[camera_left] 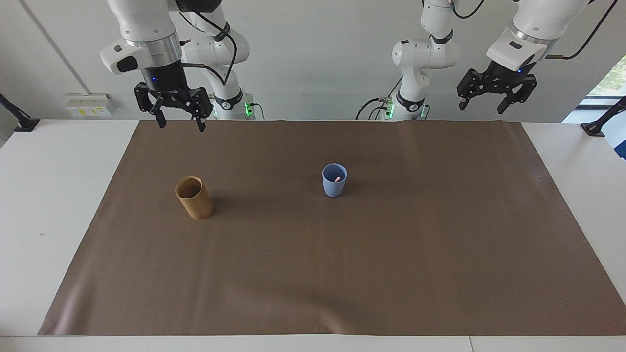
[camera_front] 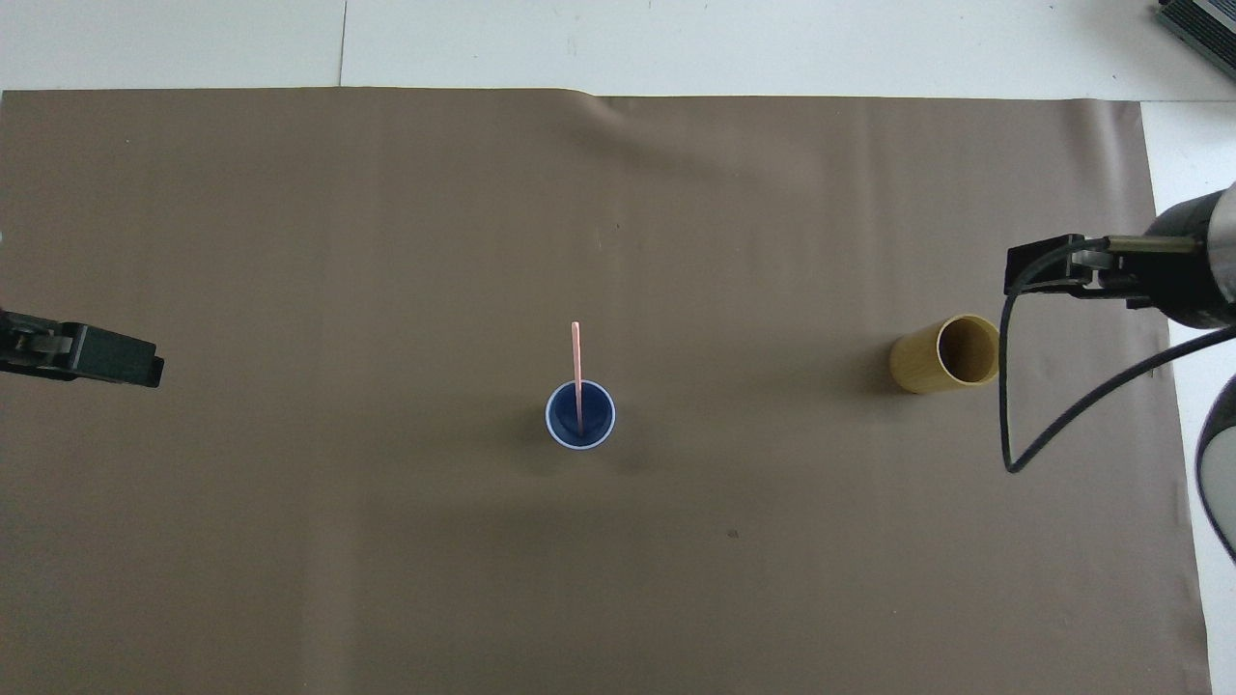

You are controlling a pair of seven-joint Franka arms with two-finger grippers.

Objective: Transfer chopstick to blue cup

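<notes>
From the front, a white counter point(camera_left: 58, 205) carries a big brown mat point(camera_left: 391, 254), with a pale wall point(camera_left: 332, 58) at the robots' end. The blue cup point(camera_left: 334, 180) stands mid-mat with a pink chopstick point(camera_left: 337, 178) inside. A tan cup point(camera_left: 194, 197) stands toward the right arm's end. The right gripper point(camera_left: 179, 123) and left gripper point(camera_left: 484, 105) hang high, fingers open, empty.

From above, the chopstick point(camera_front: 576, 372) stands in the blue cup point(camera_front: 580, 416). The tan cup point(camera_front: 944, 353) stands well apart from it.
</notes>
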